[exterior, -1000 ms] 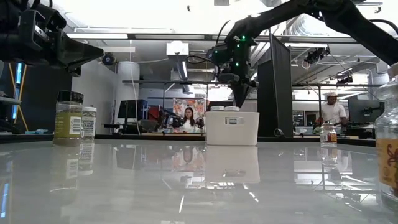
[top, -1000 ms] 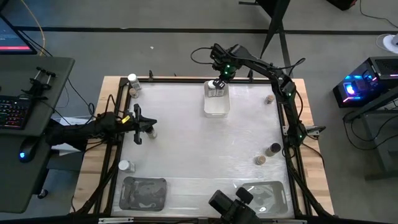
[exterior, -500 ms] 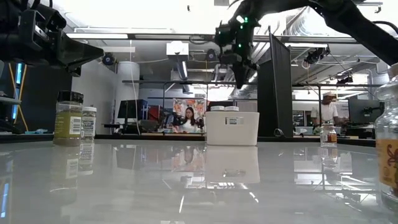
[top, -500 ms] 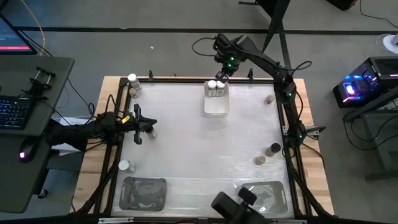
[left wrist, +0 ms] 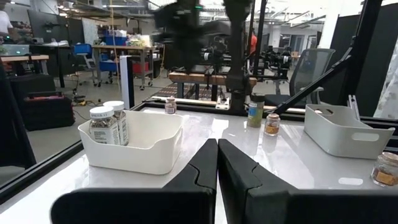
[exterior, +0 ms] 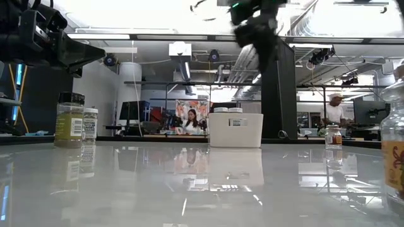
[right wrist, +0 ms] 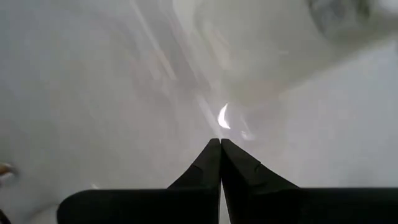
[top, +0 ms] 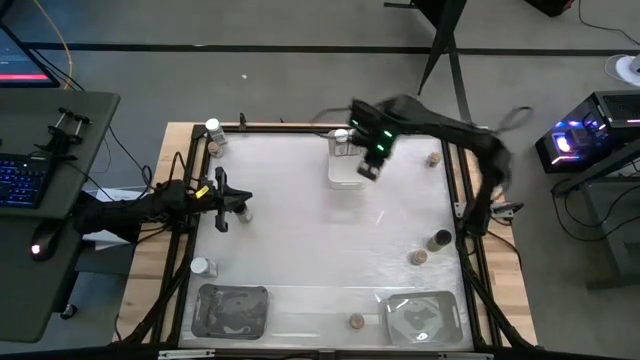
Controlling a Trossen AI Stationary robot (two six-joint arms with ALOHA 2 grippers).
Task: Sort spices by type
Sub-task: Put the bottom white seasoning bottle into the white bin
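White tray (top: 347, 170) at the worktop's (top: 320, 230) far edge holds two white-topped jars (left wrist: 109, 124), eight more jars scattered around the worktop edges, left hand (top: 222, 200) together at left side, right hand (top: 368, 170) together, empty, above tray.

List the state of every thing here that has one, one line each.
Right gripper: fingers shut, empty, raised beside the white tray.
Left gripper: fingers shut, empty, at the table's left edge.
White tray: holds two white-topped jars, upright.
Brown-topped jar: upright, loose between the near trays.
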